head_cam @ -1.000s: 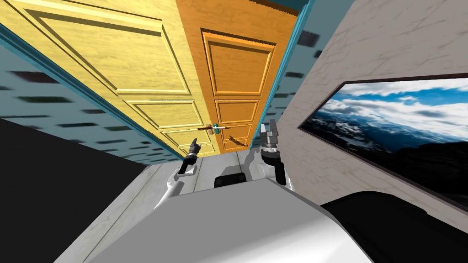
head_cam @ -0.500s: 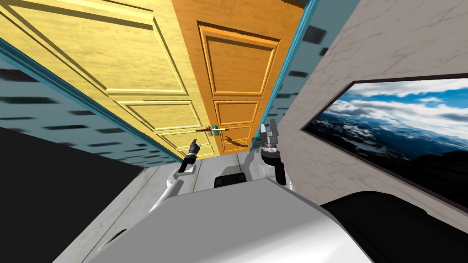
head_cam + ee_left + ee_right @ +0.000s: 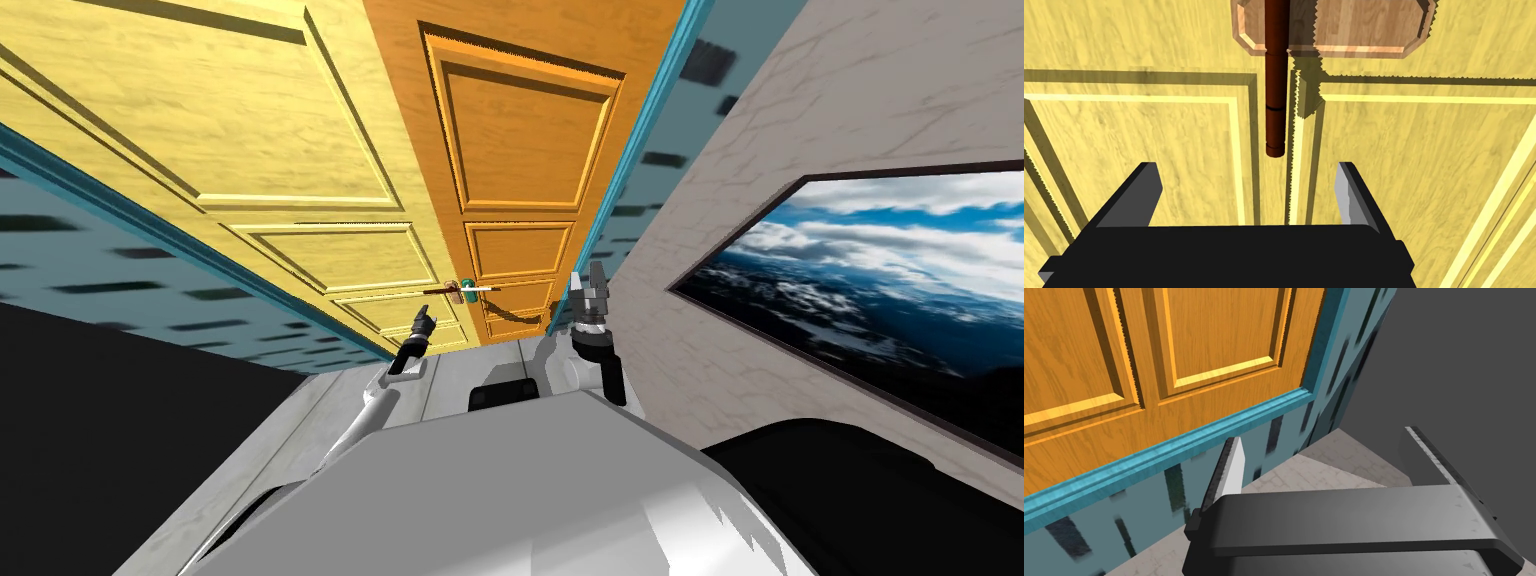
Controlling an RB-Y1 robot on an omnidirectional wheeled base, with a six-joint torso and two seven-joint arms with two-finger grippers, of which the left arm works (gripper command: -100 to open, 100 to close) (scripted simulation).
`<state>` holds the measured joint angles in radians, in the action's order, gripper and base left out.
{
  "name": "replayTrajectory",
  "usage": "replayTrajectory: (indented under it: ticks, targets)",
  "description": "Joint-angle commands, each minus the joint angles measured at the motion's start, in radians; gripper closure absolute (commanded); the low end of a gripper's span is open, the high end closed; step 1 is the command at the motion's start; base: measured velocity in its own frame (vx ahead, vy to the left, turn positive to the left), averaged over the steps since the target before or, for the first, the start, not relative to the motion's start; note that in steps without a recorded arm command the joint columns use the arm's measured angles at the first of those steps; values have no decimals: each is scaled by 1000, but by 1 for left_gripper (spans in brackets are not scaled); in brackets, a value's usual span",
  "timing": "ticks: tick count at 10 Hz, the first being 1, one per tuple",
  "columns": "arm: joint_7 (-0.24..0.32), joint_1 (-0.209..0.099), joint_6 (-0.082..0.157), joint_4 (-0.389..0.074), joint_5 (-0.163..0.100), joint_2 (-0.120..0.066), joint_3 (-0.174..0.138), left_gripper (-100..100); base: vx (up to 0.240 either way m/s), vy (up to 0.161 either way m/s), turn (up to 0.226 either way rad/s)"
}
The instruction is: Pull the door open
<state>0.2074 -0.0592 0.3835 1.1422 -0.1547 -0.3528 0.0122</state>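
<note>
Your left gripper [image 3: 1246, 170]: fingers spread, holding nothing. The yellow door [image 3: 1124, 150] has its dark red lever handle [image 3: 1274, 100] just ahead of them, untouched. Your right gripper [image 3: 1324, 440]: likewise spread, near the orange door [image 3: 1224, 338].

Yellow door [image 3: 250, 130] and orange door [image 3: 520, 140] are wood-grained, frame [image 3: 1174, 448] teal, handle [image 3: 1274, 75] dark red-brown.

Brown lever [image 3: 1275, 75] and backplate [image 3: 1369, 25], at 12 o'clock from left gripper [image 3: 1247, 172], both cropped by the frame edge; lever's pivot end unseen
</note>
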Motion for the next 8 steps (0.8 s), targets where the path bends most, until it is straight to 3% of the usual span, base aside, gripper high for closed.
replayTrajectory:
  ticks: [1,2,4,8]
  targets:
    - [4,-16,-9,-29,-7,-8,-2,-100,173,-10,-2]
    - [2,-9,-4,-18,-4,-4,-1,-100,80,-5,1]
    - [24,10,14,-66,-21,-56,-47,-100,137,-3,-101]
    - [50,23,39,-114,-39,-103,-86,-100,176,13,-94]
